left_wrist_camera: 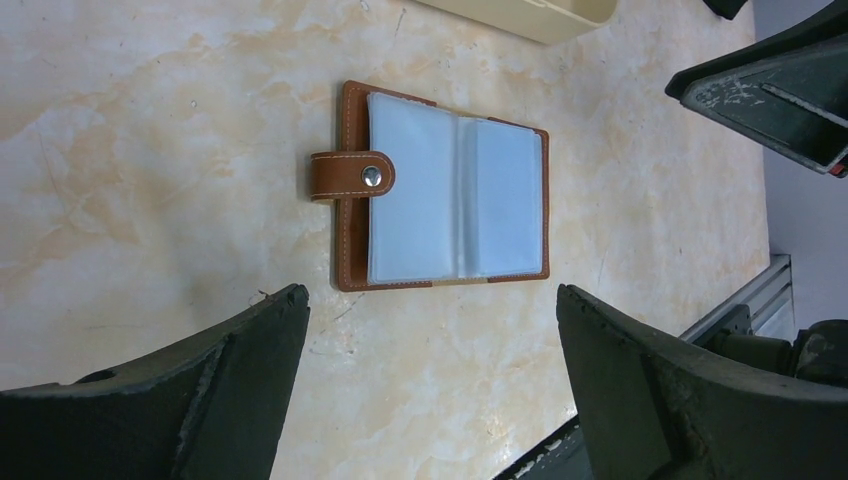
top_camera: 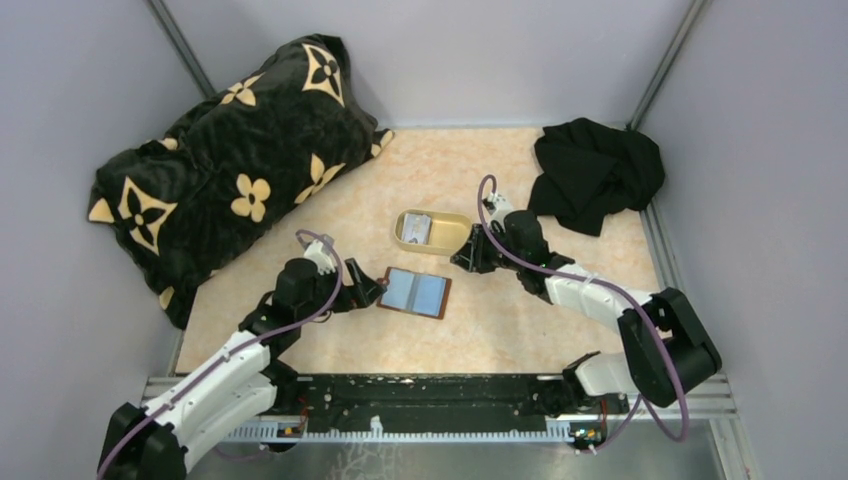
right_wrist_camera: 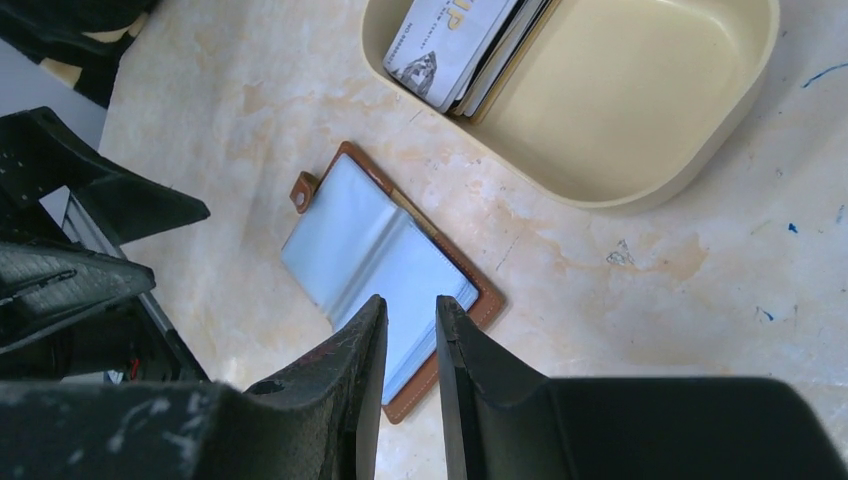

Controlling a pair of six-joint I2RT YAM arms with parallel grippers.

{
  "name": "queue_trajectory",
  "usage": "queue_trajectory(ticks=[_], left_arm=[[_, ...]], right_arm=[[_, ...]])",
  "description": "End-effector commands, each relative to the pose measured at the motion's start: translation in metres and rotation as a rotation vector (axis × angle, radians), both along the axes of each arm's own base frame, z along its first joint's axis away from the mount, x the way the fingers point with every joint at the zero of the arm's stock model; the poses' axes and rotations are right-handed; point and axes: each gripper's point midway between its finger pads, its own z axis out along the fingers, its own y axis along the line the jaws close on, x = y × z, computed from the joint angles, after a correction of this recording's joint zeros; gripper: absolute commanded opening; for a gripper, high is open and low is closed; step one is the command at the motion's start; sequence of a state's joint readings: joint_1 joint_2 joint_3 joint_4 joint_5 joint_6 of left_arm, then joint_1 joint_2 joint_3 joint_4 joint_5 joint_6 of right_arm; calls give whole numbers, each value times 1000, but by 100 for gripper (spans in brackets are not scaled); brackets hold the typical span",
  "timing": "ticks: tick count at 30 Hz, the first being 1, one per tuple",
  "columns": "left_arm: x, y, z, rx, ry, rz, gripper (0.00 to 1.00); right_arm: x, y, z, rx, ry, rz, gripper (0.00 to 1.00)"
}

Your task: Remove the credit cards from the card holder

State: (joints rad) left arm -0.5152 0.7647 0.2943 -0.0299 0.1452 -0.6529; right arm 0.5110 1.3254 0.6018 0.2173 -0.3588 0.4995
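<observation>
The card holder [top_camera: 414, 292] lies open and flat on the table, brown edges and snap strap, pale blue-grey sleeves up; it also shows in the left wrist view [left_wrist_camera: 455, 200] and the right wrist view [right_wrist_camera: 380, 270]. Several credit cards [top_camera: 418, 230] lie stacked in the left end of the tan oval tray [top_camera: 455, 240], a white one on top [right_wrist_camera: 455, 45]. My left gripper [top_camera: 372, 290] is wide open and empty just left of the holder [left_wrist_camera: 430, 295]. My right gripper [top_camera: 458, 262] hovers between tray and holder, its jaws narrowly apart with nothing between them [right_wrist_camera: 410, 305].
A large black pillow with tan flowers [top_camera: 240, 150] fills the back left. A black cloth [top_camera: 595, 170] lies at the back right corner. The tray [right_wrist_camera: 640, 120] stands just behind the holder. Grey walls enclose the table on three sides.
</observation>
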Motion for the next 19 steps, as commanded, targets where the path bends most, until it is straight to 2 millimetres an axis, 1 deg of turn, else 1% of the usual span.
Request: queue_trajectory(ticks=[1, 4, 8, 10, 13, 19], left_arm=[[-1, 1, 25, -10, -34, -1, 99], [1, 4, 40, -23, -87, 13, 99], [3, 7, 49, -10, -108, 24, 99], [1, 7, 49, -1, -99, 17, 99], [4, 13, 41, 16, -104, 53, 99], [5, 14, 41, 20, -95, 56, 99]], right_arm=[[-9, 2, 14, 6, -54, 50, 26], [-12, -2, 16, 0, -61, 48, 26], [-18, -5, 18, -2, -56, 46, 26], [-20, -7, 19, -7, -71, 49, 26], [-14, -16, 19, -53, -107, 18, 26], [-6, -20, 26, -87, -146, 3, 27]])
